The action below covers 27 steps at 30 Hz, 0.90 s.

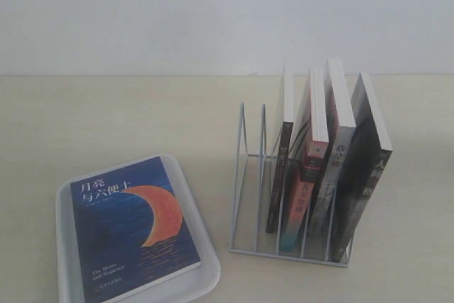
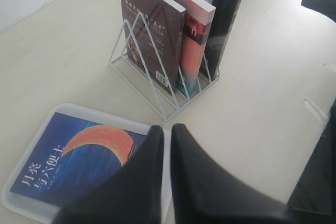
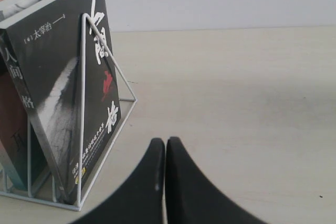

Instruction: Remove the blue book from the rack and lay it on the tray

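The blue book [image 1: 135, 228] lay flat, cover up, on the tray [image 1: 207, 278], toward the near left part of the table [image 1: 106, 118] as the exterior camera saw it. Its long axis ran roughly from the near edge toward the far edge, with the title end pointing toward the far edge, and all of it sat inside the tray's rim. The rack [image 1: 291, 255] stood apart to the right, its leftmost slot empty and four other books upright in the rest. Judged from this, the book was already placed, and what remained was probably only to draw the arms clear without nudging tray or rack. The left gripper [image 2: 167, 128] was clearly the nearer one. In its wrist view it hovered over the side of the tray that faces the rack, with the book just beside and below it. Its fingers were pressed together with nothing between them and looked clear of the book. The right gripper [image 3: 165, 141] was likewise closed on nothing. It was out beyond the far side of the rack, next to the black-covered book [image 3: 68, 93] in the end slot, and well apart from the tray.
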### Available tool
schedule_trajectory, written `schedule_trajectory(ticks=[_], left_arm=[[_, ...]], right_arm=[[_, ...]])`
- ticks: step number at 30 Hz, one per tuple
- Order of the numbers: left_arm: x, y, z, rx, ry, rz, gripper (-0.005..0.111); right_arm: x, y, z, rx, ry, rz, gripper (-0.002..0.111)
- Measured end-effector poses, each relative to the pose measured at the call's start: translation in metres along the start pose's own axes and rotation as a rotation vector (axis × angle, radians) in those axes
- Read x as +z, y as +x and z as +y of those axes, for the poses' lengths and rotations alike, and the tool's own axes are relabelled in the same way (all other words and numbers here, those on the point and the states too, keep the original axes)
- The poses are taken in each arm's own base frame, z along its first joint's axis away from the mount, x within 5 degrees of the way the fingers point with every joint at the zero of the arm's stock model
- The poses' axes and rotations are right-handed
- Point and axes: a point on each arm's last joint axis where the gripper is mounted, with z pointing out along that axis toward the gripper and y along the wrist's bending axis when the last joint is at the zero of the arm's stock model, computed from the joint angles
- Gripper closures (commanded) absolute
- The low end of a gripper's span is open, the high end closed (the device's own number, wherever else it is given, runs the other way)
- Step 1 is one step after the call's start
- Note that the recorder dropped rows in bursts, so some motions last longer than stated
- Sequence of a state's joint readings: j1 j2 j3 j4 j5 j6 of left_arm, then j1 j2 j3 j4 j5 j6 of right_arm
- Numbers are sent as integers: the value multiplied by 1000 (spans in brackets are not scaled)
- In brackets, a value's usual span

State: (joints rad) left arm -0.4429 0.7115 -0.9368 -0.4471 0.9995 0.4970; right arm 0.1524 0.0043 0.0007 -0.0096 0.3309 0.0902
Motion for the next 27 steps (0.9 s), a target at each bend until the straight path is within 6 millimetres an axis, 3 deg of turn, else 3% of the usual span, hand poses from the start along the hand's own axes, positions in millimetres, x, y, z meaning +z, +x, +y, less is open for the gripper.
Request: schedule_trajectory(ticks=[10, 17, 21, 27], left_arm=[[-46, 11, -22, 53, -36, -174, 103], [-85, 27, -37, -157, -77, -548, 103], [-79, 47, -31, -274, -108, -733, 103], [-42, 81, -8, -435, -186, -910, 103]], right_arm=[[0, 0, 0, 0, 0, 0, 108], [0, 0, 0, 0, 0, 0, 108], [0, 0, 0, 0, 0, 0, 108], [0, 0, 0, 0, 0, 0, 108]])
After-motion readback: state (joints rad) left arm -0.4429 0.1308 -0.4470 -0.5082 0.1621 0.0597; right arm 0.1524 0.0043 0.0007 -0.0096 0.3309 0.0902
